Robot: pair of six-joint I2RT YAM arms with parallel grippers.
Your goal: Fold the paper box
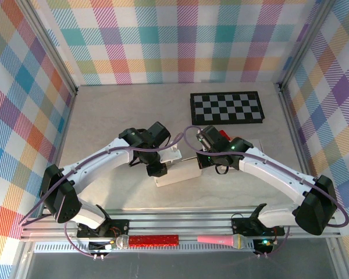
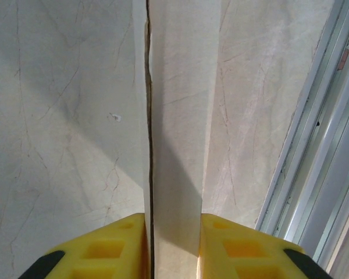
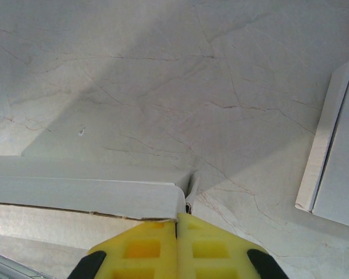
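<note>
One paper box — left tool part open around wall | right tool pinches corner | checkerboard beyond

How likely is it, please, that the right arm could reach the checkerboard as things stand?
Probably not at once: the right gripper is shut on the box at its corner; once released, bare table leads to the checkerboard.

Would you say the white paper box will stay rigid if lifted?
Probably floppy: the paper box is thin sheet, its wall a doubled panel with an open seam. Likely light, so a push would slide it on the smooth table. The corner flap could crease easily.
</note>
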